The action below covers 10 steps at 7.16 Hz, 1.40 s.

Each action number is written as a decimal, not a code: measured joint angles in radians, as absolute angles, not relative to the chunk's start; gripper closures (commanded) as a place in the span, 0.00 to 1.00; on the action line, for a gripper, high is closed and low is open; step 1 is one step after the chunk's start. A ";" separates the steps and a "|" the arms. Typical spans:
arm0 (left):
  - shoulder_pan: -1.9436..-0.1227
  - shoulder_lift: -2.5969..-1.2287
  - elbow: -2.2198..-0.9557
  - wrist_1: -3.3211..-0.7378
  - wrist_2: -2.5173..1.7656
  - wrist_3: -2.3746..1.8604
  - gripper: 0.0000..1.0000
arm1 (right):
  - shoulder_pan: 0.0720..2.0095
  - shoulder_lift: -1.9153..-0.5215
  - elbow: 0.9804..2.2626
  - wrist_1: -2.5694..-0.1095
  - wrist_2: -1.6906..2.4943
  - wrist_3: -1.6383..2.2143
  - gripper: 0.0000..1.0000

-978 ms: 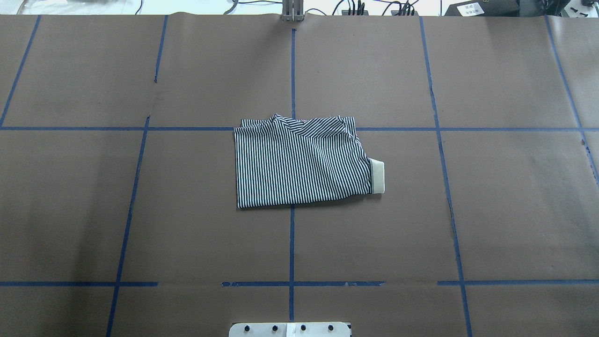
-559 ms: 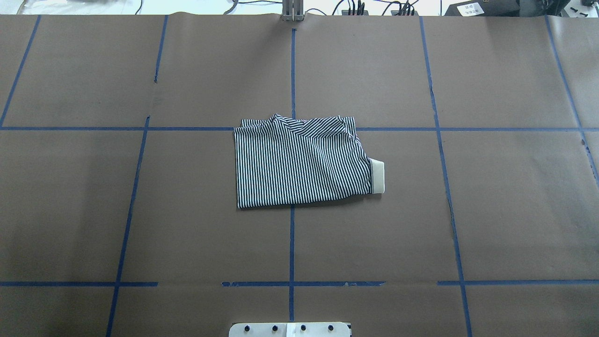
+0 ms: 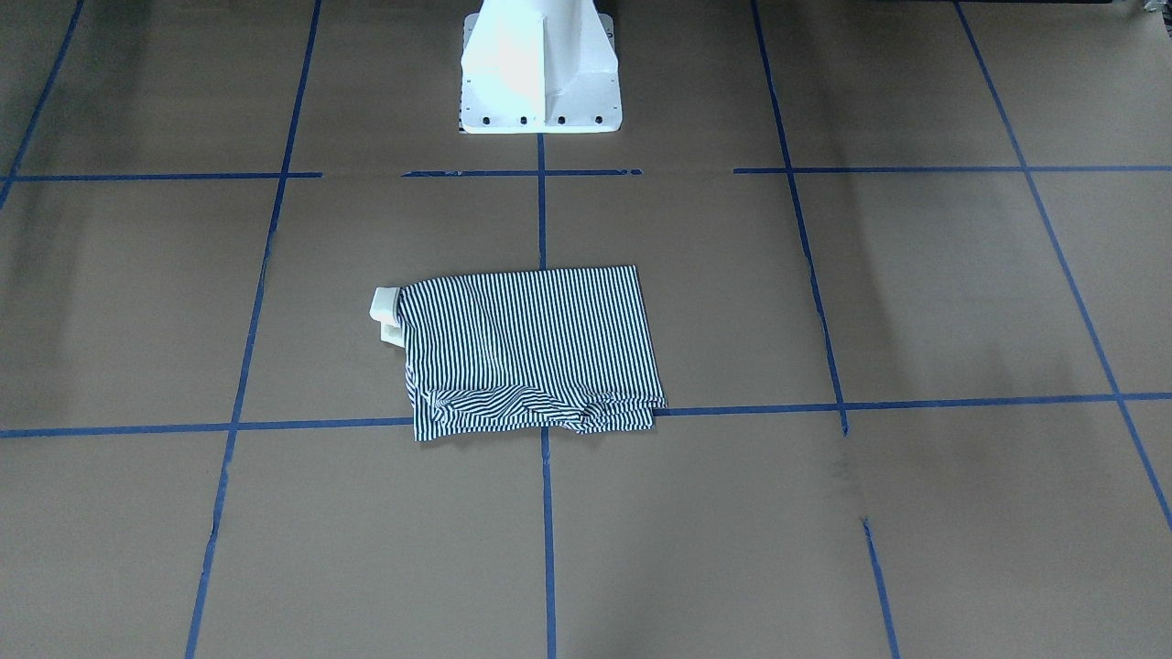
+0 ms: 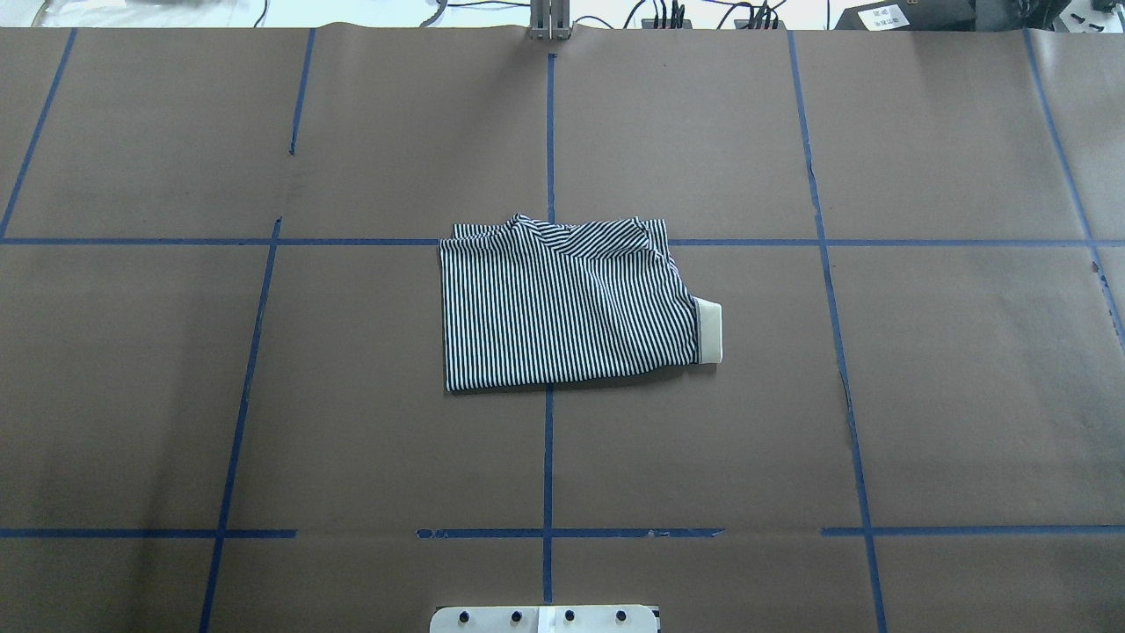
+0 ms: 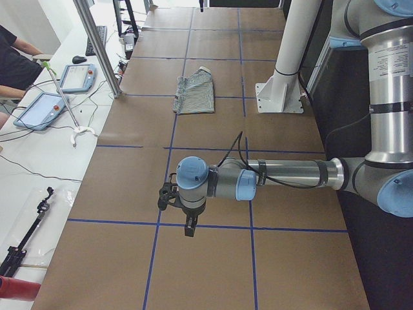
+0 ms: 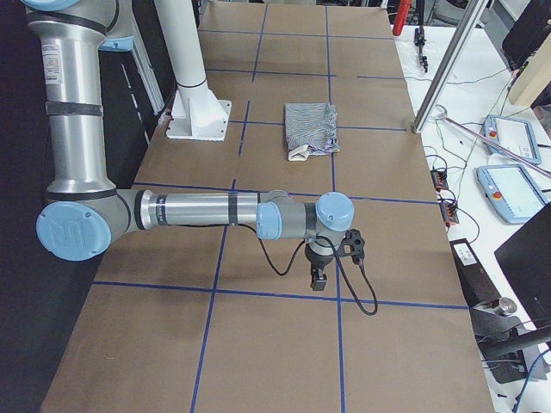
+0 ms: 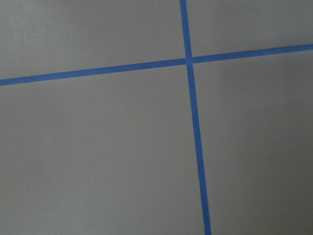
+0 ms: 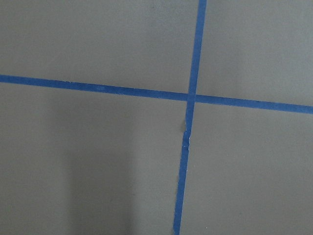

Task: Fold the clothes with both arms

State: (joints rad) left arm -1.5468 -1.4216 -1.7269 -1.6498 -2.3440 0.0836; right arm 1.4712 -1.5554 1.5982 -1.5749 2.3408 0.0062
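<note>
Count: one folded striped polo shirt (image 4: 562, 308), one left gripper (image 5: 188, 227), one right gripper (image 6: 318, 277) | Change: shirt unmoved since a second before | Position: shirt lay mid-desk (image 4: 264, 396), cream edge (image 4: 708, 331) toward robot's right, well apart from both grippers, which hung over the desk's bare ends | Jaws: could not tell for either gripper.

The brown-papered desk (image 4: 967, 396) is marked with a grid of blue tape lines (image 4: 547, 457). A folded striped polo shirt (image 4: 562, 312) lies flat over a central tape crossing. The white pedestal base (image 3: 540, 73) stands at the robot's edge.
</note>
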 measured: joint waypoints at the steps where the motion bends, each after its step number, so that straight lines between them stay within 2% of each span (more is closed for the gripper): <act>1: -1.509 -1.427 -1.747 -1.648 -2.343 0.084 0.00 | 1.471 -1.555 1.599 -1.572 2.342 0.006 0.00; 10: -1.470 -1.434 -1.813 -1.649 -2.342 0.082 0.00 | 1.471 -1.565 1.606 -1.564 2.334 0.016 0.00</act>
